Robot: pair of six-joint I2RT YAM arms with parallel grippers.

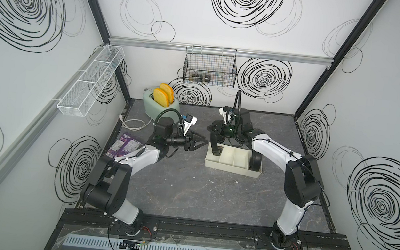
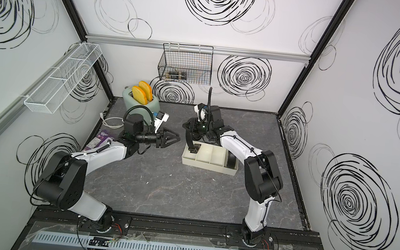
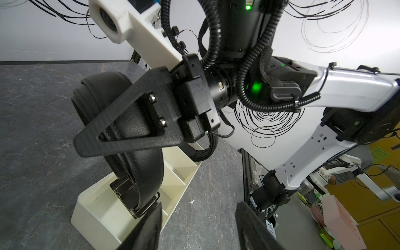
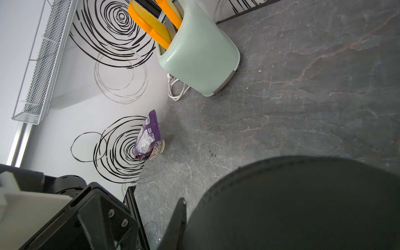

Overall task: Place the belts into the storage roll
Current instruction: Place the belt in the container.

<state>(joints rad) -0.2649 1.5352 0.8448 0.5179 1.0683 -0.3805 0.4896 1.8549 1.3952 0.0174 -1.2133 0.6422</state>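
Over the tray [image 1: 227, 169], at the end compartment nearest the left arm, your right gripper [image 1: 215, 129] is clamped on a belt [image 3: 149, 164]. The belt is coiled, with its buckle end hanging down into that compartment. The other belt [image 1: 256, 162] sits rolled in the opposite end compartment. Your left gripper [image 1: 202, 142] hangs just beside the tray, fingers apart and empty. The held coil looks loose, so if you let go too high it may unwind and flop over a wall or divider. If you press down off-centre, the buckle could catch the rim and shove or tip the tray.
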